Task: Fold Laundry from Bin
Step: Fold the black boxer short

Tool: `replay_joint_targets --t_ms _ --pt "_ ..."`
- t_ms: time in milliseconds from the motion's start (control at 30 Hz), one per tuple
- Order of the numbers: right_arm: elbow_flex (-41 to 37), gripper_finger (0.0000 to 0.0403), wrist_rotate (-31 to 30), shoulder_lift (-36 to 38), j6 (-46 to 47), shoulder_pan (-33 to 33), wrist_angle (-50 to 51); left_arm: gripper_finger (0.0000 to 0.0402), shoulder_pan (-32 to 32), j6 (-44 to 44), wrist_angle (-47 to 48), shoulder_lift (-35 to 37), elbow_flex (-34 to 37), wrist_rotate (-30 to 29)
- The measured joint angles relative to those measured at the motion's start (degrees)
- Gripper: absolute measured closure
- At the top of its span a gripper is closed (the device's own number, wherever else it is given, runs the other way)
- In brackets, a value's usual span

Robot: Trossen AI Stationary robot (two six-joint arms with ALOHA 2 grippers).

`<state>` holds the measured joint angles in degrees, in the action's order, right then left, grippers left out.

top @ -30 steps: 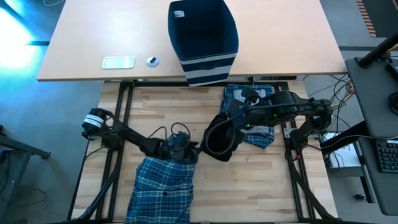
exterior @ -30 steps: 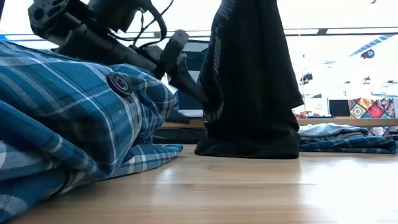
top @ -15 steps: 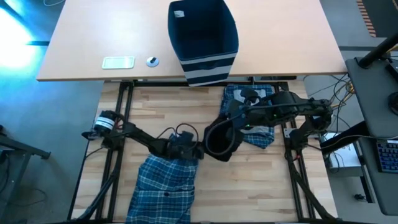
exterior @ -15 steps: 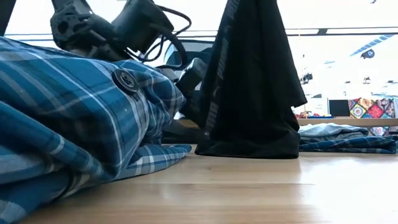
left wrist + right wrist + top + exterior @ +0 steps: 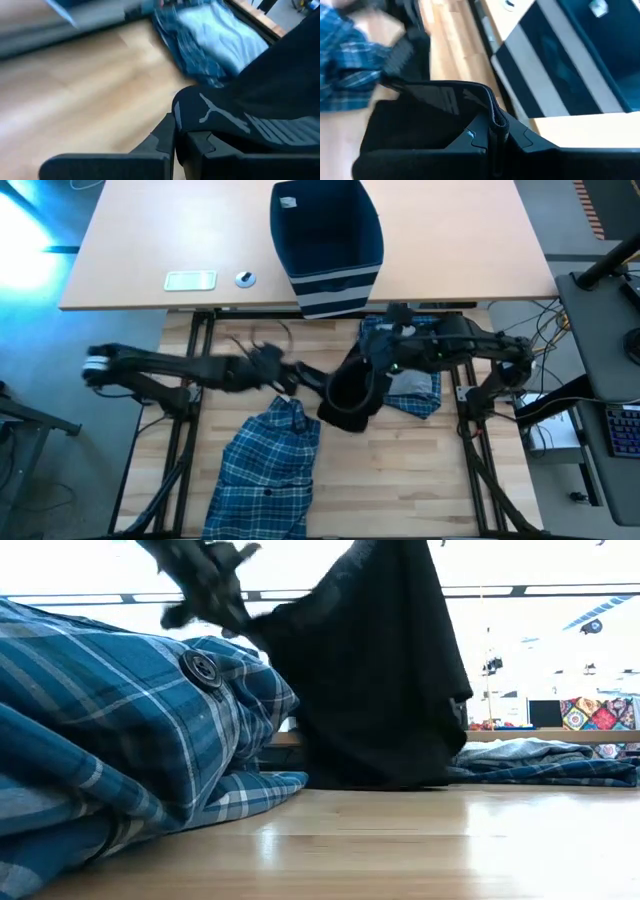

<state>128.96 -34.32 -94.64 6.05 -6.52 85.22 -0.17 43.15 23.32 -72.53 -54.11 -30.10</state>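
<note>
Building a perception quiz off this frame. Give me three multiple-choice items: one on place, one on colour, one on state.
1. Where is the bin?
A. on the pale desk beyond the work table
B. under the left arm
C. on the plaid shirt

2. What colour is the garment held up between both arms?
A. grey
B. black
C. red

3. How is the left hand?
A. open above the table
B. shut on the black garment
C. resting inside the bin

Key: 1 A, the high view shows it on the desk. 2 B, it hangs black in the low view. 3 B, the left wrist view shows the fingers pinching its hem; the right hand grips it too.
</note>
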Motion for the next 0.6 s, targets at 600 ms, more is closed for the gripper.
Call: replay_joint_targets --t_ms 600 --pt "3.3 0.039 27.0 -0.4 8.1 4.9 -13.9 0.0401 5.5 -16.8 65.1 5.6 -50.8 13.9"
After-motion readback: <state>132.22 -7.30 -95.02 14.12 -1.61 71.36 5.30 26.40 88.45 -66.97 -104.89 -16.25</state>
